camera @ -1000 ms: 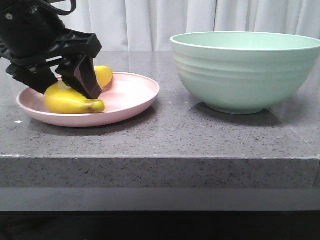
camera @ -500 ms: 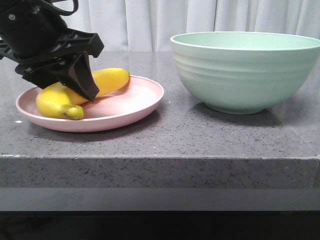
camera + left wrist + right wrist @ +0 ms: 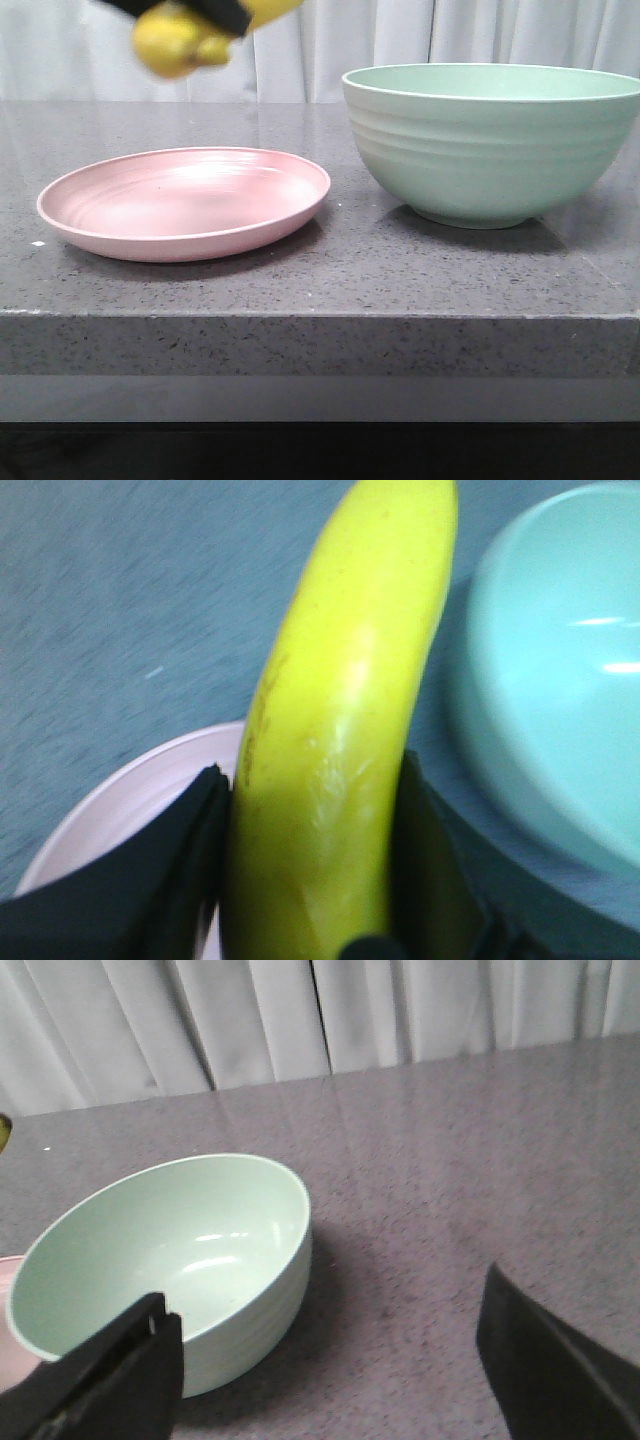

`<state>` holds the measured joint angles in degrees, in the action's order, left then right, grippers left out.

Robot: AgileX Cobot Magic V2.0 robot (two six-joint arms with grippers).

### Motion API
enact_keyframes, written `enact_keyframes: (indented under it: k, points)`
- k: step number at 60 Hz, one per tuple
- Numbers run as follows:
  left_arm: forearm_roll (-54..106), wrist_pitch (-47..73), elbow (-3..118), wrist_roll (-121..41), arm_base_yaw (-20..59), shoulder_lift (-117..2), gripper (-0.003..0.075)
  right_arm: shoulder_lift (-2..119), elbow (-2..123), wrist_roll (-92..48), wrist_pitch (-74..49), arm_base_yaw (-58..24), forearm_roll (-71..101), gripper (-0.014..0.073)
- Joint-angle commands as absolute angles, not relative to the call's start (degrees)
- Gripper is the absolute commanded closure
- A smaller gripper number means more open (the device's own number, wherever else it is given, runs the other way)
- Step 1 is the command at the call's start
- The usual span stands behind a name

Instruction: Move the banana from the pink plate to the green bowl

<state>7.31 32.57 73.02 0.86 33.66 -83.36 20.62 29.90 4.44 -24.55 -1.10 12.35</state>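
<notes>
1. Since half a second ago, we see that the banana [image 3: 185, 35] has left the pink plate [image 3: 185, 205] and now hangs high over it at the top edge of the front view, and the plate lies bare.

2. We find the green bowl [image 3: 495, 140] standing on the grey surface [image 3: 330, 270] to the right of the plate, close by it but not touching. It is empty, and we judge it sits there as the drop target, open side up.

3. We read the plate as done with: flat on the surface, nothing on it.

4. We judge the banana is held this high so that it can pass over the bowl's tall rim on the way across. In the left wrist view its far tip points toward the open grey surface beyond plate and bowl.

5. Our left fingers [image 3: 205, 830] are closed on the banana's lower half, one black pad pressed to each side, with no gap showing.

6. Our right fingers [image 3: 540, 1365] hold nothing and stand wide apart near the bowl, touching neither it nor the surface. We judge that arm is simply waiting out of the way.
</notes>
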Motion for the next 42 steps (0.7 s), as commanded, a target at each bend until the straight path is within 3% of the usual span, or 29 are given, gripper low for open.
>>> enact_keyframes:
  k: [1,18,32,42]
  points:
    - [8.3,29.3,76.1,0.7,37.2,-79.6,0.0570,23.3,32.7,4.3,-22.2,-0.9,21.6,-0.0019]
    - [8.3,30.8,76.6,0.7,46.7,-78.4,0.0570,29.6,33.6,-3.9,-22.1,-3.6,54.3,-0.0019]
    - [8.3,31.3,76.6,0.7,52.1,-78.4,0.0570,37.7,33.6,-28.6,-27.8,-6.4,90.7,-0.0019]
    - [8.6,31.4,76.6,0.7,53.3,-78.4,0.0570,43.4,33.6,-40.8,-31.9,-6.4,104.0,-0.0019]
